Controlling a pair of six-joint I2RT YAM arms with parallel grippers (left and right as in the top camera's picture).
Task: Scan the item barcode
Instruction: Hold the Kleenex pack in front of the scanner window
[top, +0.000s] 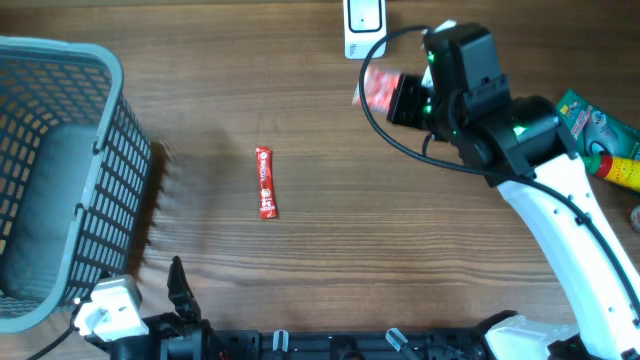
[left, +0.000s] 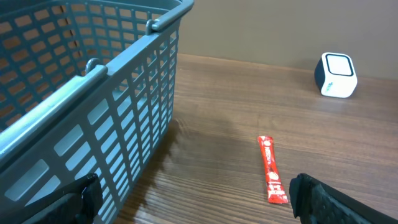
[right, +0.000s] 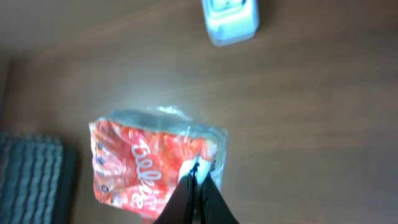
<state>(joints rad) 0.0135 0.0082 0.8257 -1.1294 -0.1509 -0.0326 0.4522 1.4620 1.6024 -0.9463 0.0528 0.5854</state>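
Right gripper (right: 196, 182) is clamped tight on the orange packet (right: 140, 165), held just beside the scanner (right: 230, 22). Left gripper (left: 193, 196), well apart from the scanner, has its jaws spread fully, holding nothing.

The right arm (top: 556, 205) reaches up from the near right edge of the overhead view, its white forearm slanting to a black wrist lit with green lights. The right pincer (right: 196, 179) is closed tight, its two dark fingers pressed together on the edge of a red packet (right: 140, 168). The left arm (top: 118, 316) sits low at the near left, and the left pincer (left: 195, 190) is spread wide and holds nothing, with one dark finger at each lower corner of its wrist view
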